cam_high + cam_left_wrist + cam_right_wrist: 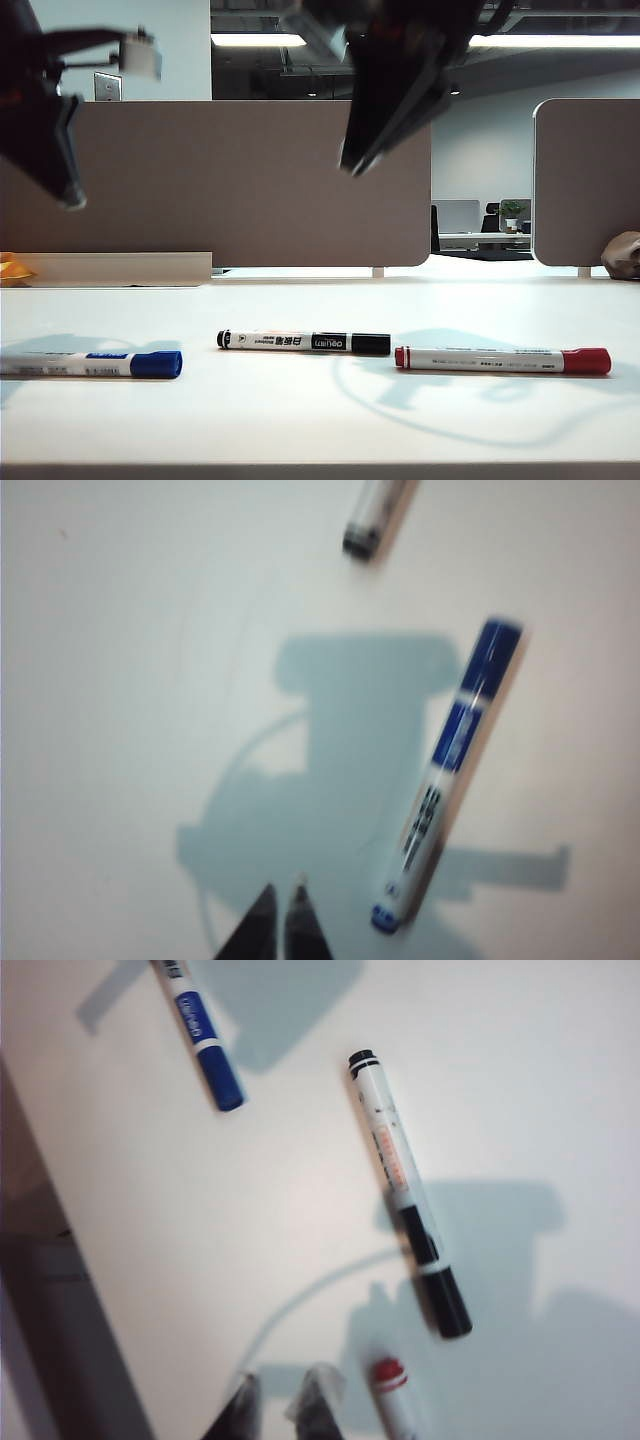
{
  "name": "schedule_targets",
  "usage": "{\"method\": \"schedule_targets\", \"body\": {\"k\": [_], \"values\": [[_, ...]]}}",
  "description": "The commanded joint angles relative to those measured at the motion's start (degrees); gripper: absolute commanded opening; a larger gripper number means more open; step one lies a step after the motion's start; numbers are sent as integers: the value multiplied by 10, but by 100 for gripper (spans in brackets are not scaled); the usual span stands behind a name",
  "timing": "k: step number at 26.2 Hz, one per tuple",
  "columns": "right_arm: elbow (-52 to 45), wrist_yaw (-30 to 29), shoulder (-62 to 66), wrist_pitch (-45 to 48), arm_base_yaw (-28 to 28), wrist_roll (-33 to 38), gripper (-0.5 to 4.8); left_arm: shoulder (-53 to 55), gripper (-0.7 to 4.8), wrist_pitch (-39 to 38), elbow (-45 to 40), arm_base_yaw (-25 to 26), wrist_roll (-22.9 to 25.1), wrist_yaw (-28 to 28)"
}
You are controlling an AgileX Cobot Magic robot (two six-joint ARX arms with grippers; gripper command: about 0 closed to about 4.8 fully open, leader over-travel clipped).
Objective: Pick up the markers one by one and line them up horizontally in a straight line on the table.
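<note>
Three markers lie flat on the white table (300,420), roughly in a row. The blue-capped marker (90,364) is at the left, the black-capped marker (305,342) in the middle and the red-capped marker (503,360) at the right. My left gripper (70,200) hangs high above the blue marker (450,770); its tips (283,905) are together with nothing between them. My right gripper (355,165) hovers high over the black marker (408,1192), jaws a little apart (282,1400) and empty. One end of the red marker (393,1390) lies beside its fingers.
Grey-brown divider panels (250,180) stand along the table's back edge, with another panel (585,180) at the right. A yellow object (12,268) sits at the far left and a beige lump (625,255) at the far right.
</note>
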Motion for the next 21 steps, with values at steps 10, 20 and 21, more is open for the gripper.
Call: {"method": "schedule_targets", "body": {"k": [10,20,21], "values": [[85,106,148,40,3,-127,118,-70,-6,2,0,1,-153,80],[86,101,179,41,17,-176,216,-118,-6,-2,-1,1,-164,112],[86,100,181,37,18,-176,216,-121,-6,-3,-1,1,-165,112]]}}
